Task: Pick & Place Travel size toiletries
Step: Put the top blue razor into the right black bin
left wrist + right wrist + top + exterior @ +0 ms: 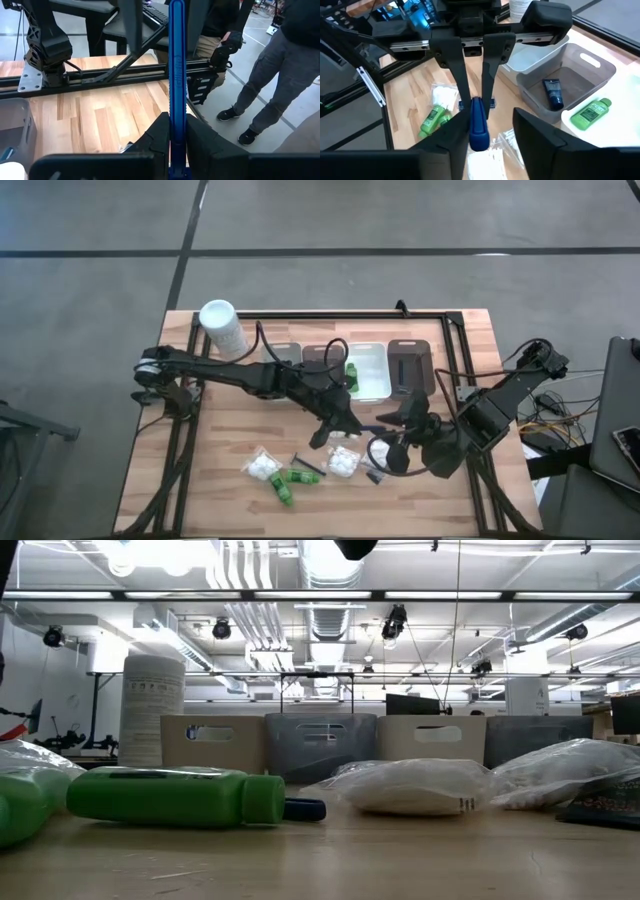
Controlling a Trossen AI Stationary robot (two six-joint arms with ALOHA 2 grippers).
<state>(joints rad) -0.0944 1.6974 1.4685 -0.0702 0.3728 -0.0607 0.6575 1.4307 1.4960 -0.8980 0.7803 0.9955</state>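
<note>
Wooden table [220,490], four trays [368,370], left hand [335,430] clamping one blue stick [177,75], right hand [385,452] unclear.

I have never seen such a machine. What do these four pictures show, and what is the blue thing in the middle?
It is a robot with two dark arms working at a wooden table. One picture looks down from above, one looks level across the tabletop, and two come from cameras on the arms' wrists. On the table lie green bottles, packets of white puffs, a row of trays and a white container. The left gripper is shut on a blue stick. The right gripper is open around the same stick, apparently to take it. The legs beyond the table belong to people.
</note>
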